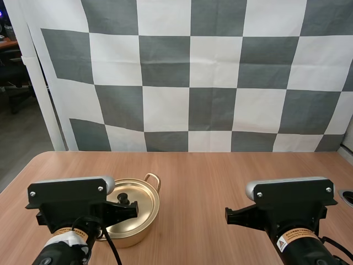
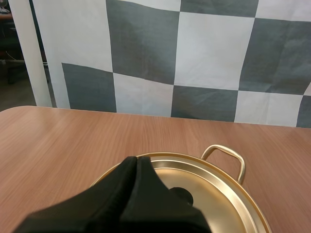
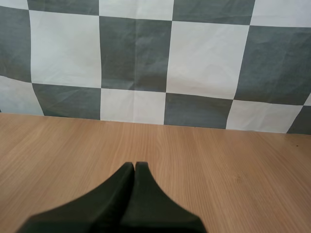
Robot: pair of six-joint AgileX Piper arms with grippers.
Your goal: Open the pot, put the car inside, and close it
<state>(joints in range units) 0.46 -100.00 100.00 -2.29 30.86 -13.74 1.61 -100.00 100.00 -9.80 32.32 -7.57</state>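
A gold pot (image 1: pixel 135 208) with its lid (image 2: pixel 218 194) on sits on the wooden table at the left, one loop handle (image 1: pixel 153 178) toward the back. The lid's black knob (image 2: pixel 181 194) shows just past my left gripper (image 2: pixel 136 162), which is shut, fingers together as one dark wedge over the near side of the lid. In the high view the left gripper (image 1: pixel 129 204) hangs over the pot's near left part. My right gripper (image 3: pixel 134 167) is shut on nothing above bare table; the high view shows it (image 1: pixel 231 214) at the right.
The wooden table (image 1: pixel 209 182) stretches wide between and behind the two arms. A dark round fitting (image 1: pixel 347 197) sits at the table's right edge. The table's left back corner is rounded.
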